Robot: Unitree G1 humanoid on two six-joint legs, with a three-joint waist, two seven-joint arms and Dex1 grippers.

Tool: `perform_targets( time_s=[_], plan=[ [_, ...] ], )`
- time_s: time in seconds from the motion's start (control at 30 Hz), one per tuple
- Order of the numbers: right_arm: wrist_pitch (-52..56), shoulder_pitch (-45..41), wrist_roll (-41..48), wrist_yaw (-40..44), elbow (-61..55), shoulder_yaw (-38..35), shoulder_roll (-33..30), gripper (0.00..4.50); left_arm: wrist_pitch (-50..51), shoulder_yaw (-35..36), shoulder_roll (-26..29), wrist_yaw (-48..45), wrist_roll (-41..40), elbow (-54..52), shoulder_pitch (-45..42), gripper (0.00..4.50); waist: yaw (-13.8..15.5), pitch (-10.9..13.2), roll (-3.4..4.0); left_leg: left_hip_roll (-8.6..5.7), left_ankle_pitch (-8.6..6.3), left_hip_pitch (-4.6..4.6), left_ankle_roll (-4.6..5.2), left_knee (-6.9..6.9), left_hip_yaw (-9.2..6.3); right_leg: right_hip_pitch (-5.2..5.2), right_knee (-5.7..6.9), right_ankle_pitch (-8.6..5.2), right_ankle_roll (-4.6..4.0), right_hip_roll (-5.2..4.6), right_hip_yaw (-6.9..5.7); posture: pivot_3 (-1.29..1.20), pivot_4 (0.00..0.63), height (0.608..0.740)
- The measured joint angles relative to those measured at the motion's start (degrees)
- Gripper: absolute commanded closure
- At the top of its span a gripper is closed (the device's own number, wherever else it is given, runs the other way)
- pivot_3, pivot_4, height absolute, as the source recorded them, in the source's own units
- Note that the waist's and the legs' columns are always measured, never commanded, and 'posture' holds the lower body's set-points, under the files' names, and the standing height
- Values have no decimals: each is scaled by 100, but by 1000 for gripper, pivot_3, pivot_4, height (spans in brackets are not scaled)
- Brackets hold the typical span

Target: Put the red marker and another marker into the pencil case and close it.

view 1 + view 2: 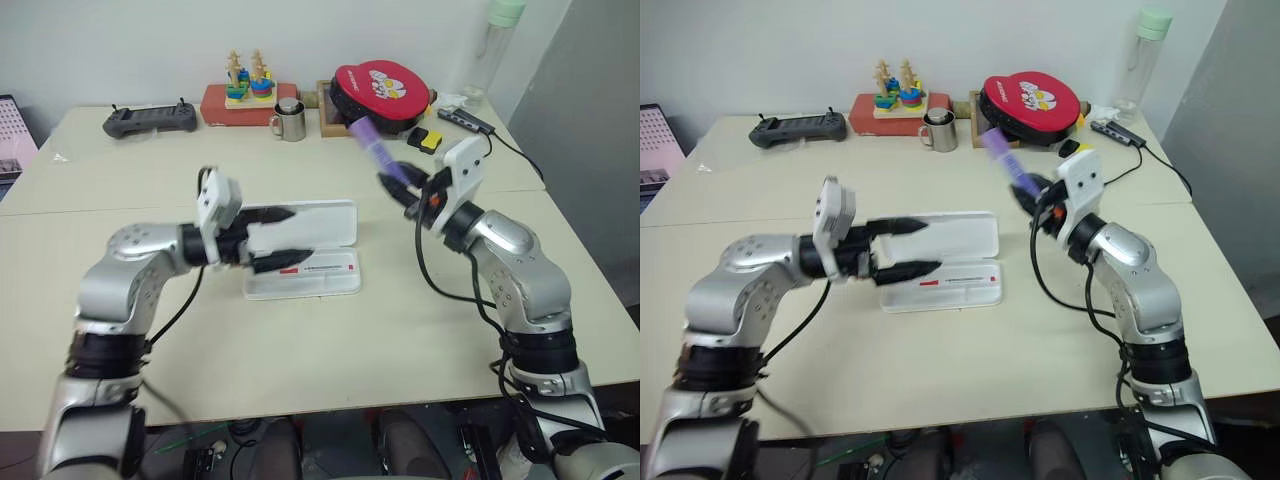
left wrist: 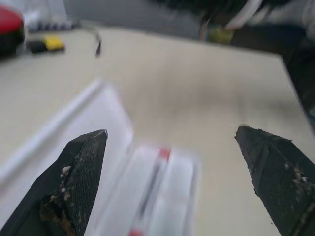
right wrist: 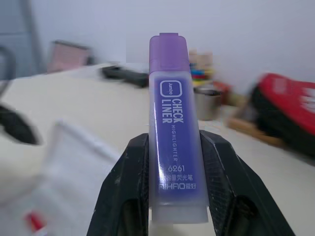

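The right gripper [image 3: 177,196] is clamping its two black fingers on the short, chunky lavender-purple marker [image 3: 175,132], pinching it near one end so that the barrel is sticking up and away past the fingertips, well above the cream tabletop [image 1: 330,350]. The flat white plastic pencil case [image 1: 303,250] is lying open on the table, off to the left of that gripper and lower, with its long axis running left to right across the table; the slim white marker with the red cap [image 1: 320,268] is already lying lengthwise in the nearer tray. The left gripper [image 1: 908,247] is hovering right at the case's left end with its fingers standing wide apart, holding nothing. Although the left arm is the nearer one to the case, the right is carrying the load, so the purple marker probably needs swinging leftward and downward, then turning until its length is matching the tray's.
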Motion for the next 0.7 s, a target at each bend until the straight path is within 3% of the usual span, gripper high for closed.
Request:
perform_targets(
  time_s=[0.07,0.2,0.37,0.7],
  plan=[
    [181,-42,54,347,-104,269,-117,3387,-115,0,139,-39,91,15,158,0,68,0,-1,0,0,-1,0,7,-4,5,-2,-1,2,0,-4,0,150,740],
    [592,-485,-374,994,49,1541,-466,3387,-608,-71,684,-110,621,291,513,0,72,0,-2,0,13,3,17,11,1,2,-4,2,21,0,1,0,150,740],
    [432,-934,-1184,1263,1321,2784,18,3387,-630,114,1015,-112,690,417,972,0,55,-1,-3,1,17,-1,23,8,1,-4,-2,7,20,1,1,0,150,740],
    [-268,-1266,-1725,1531,2635,2921,571,3387,-436,265,1109,26,576,16,1376,0,79,-2,-5,2,17,-5,23,3,2,-8,-3,17,0,1,0,0,150,740]
  ],
)
